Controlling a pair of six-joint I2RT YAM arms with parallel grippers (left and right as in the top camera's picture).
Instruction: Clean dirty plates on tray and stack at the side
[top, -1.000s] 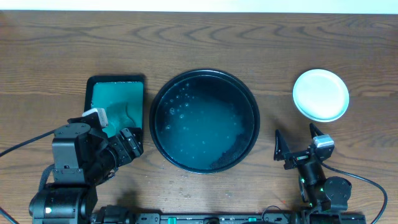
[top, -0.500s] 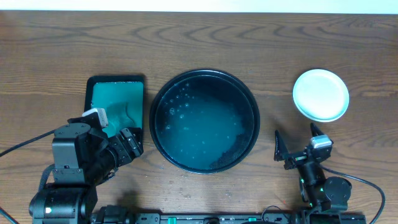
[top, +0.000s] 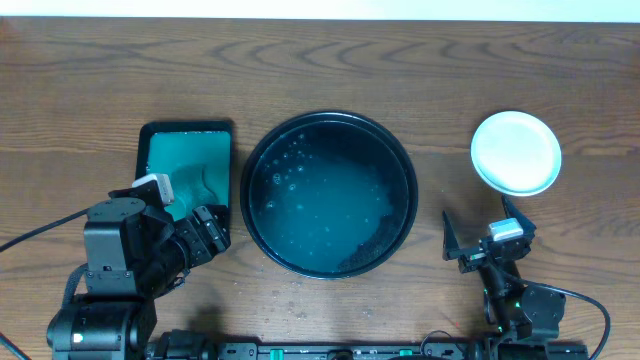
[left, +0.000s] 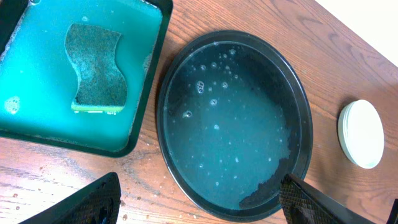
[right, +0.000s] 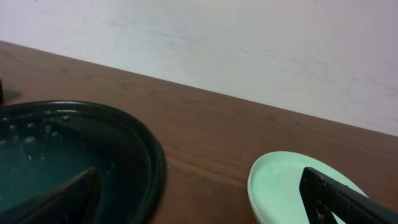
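On the left, nothing has moved in the last second. The green tray (top: 186, 130) holds its pool of soapy water with the sponge (left: 96, 68) lying loose in it. The left hand (left: 200, 186) hangs over the near end of the tray with its fingers well apart and nothing between them.

In the middle, the tray (top: 245, 195) looks as it did a second ago. It carries no plate, only a thin film of bubbly water across its floor.

The only change is on the right. The right hand (top: 478, 225) has stayed in place and turned a little, its fingers spread as wide as they go and empty. Just beyond it, apart from both trays, the plates (top: 515, 152) sit stacked on the table. The top face looks pale and free of smears, though the lower ones are hidden.

With the tray cleared, the stack set aside, the sponge put down and both hands empty, the work looks finished. The right hand's small turn reads as settling back to rest rather than reaching for anything.
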